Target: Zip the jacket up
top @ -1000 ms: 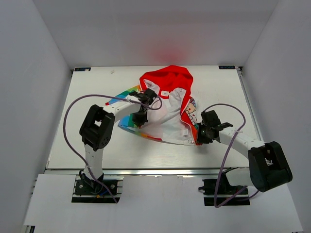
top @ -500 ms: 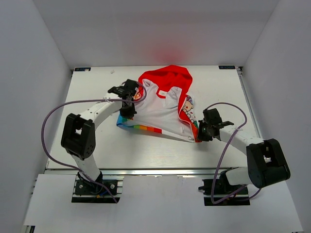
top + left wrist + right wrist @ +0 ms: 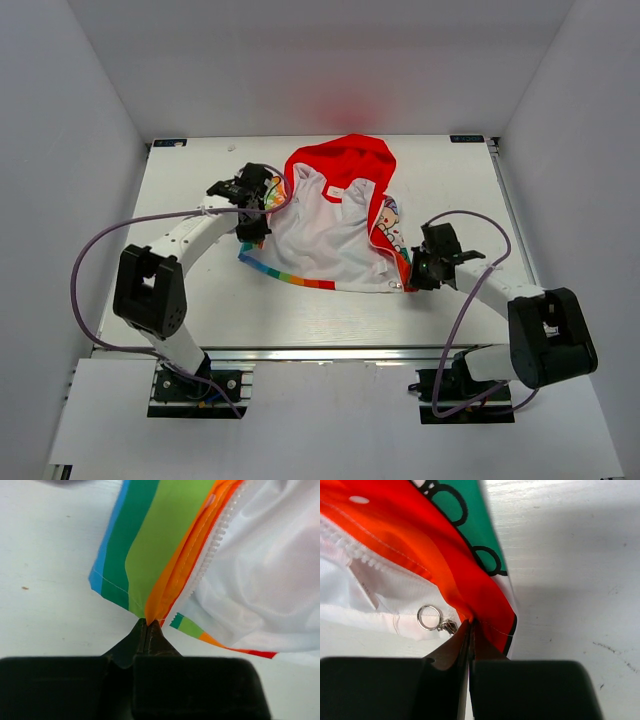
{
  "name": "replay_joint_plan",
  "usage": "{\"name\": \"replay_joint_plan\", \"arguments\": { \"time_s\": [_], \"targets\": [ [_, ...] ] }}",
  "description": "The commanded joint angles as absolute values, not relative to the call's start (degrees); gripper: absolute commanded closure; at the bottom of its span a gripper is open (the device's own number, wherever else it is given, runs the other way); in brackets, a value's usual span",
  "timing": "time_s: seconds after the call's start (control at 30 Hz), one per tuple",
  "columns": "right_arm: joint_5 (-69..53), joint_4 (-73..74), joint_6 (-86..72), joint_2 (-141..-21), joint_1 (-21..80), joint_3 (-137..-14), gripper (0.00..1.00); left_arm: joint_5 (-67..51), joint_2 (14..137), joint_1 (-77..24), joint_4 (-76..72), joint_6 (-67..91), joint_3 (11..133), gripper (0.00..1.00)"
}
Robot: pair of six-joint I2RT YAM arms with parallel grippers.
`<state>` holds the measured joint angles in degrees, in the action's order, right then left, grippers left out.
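Observation:
The jacket (image 3: pixel 335 225) lies open on the white table, red hood at the back, white lining up, rainbow hem toward me. My left gripper (image 3: pixel 250 228) is shut on the jacket's left front corner, pinching orange and green fabric (image 3: pixel 148 621) beside the white zipper teeth (image 3: pixel 212 547). My right gripper (image 3: pixel 412 276) is shut on the jacket's right bottom corner, pinching red fabric (image 3: pixel 470 621). A metal ring pull (image 3: pixel 429 617) on the zipper slider hangs just left of that pinch. The two front edges lie apart.
White walls close in the table (image 3: pixel 200 300) on three sides. Purple cables (image 3: pixel 462 310) loop from both arms, one by the left arm (image 3: pixel 85 270) and one by the right arm. Small dark markers sit at the table's back corners (image 3: pixel 168 143).
My left gripper left the jacket's middle, swung out left and lifted the left front corner. The left panel is pulled flatter. The right gripper kept its grip.

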<state>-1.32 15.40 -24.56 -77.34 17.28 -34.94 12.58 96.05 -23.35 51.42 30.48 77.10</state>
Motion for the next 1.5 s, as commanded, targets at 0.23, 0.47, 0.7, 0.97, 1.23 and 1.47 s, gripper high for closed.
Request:
{"name": "replay_joint_plan", "arguments": {
  "time_s": [0.23,0.47,0.7,0.97,1.23,1.47],
  "targets": [
    [-24.9,10.9,-16.0,-62.9,16.8,-34.4,1.0,-9.6,80.1,-23.4,30.5,26.3,64.1,1.0],
    [-35.7,-4.1,-22.6,-58.3,18.6,-34.3,1.0,-18.4,76.7,-23.4,19.1,31.3,57.7,1.0],
    [-34.4,-19.9,-30.1,-61.7,23.4,-34.0,1.0,-27.2,73.4,-23.6,4.1,39.2,52.6,1.0],
    [-22.1,-24.0,-28.4,-71.2,34.5,-40.9,1.0,-24.6,75.0,-26.5,-2.6,41.0,53.6,1.0],
    [-10.7,-32.2,-36.9,-77.1,35.2,-42.4,1.0,-23.9,77.6,-28.6,1.8,36.7,58.4,1.0],
    [-7.8,-41.3,-40.7,-78.5,35.3,-43.1,1.0,-27.1,77.9,-30.3,0.9,36.8,57.8,1.0]
  ]
}}
